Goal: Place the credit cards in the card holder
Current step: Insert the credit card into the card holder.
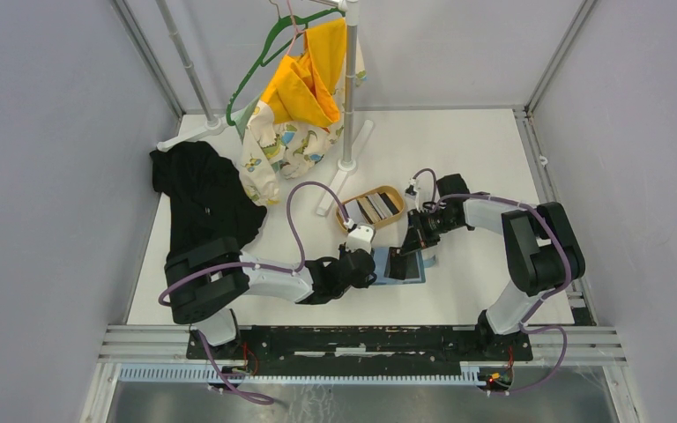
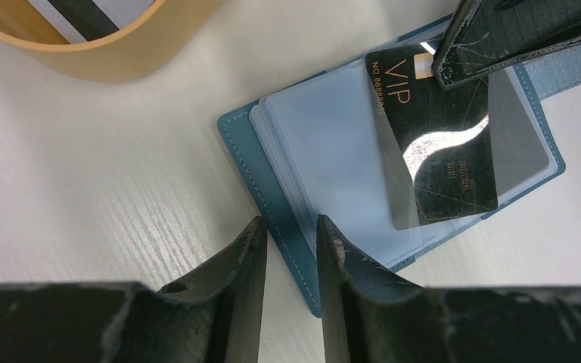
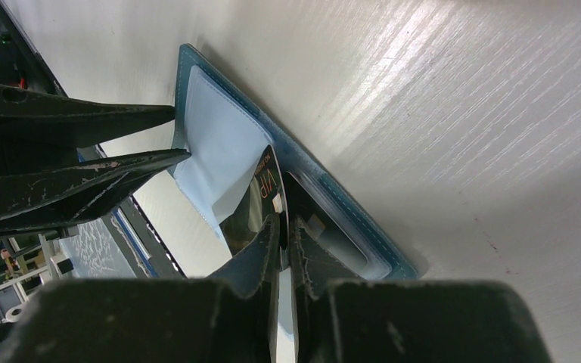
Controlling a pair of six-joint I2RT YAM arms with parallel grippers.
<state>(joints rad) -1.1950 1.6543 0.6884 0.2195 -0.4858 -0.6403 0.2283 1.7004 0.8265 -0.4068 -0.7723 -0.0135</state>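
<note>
The teal card holder (image 1: 412,270) lies open on the table, its clear sleeves up. It also shows in the left wrist view (image 2: 272,181) and the right wrist view (image 3: 219,136). My right gripper (image 1: 403,256) (image 3: 284,227) is shut on a black VIP credit card (image 2: 439,151) (image 3: 261,197) and holds it with its lower end inside a clear sleeve. My left gripper (image 1: 372,266) (image 2: 290,231) is nearly closed, with the holder's left cover edge between its jaws. More striped credit cards (image 1: 375,206) lie in the oval wooden tray (image 1: 353,220).
The tray's rim (image 2: 113,57) stands just beyond the holder to the left. A black garment (image 1: 203,198) lies at the left. A clothes rack (image 1: 348,97) with yellow and patterned clothes stands at the back. White walls enclose the table.
</note>
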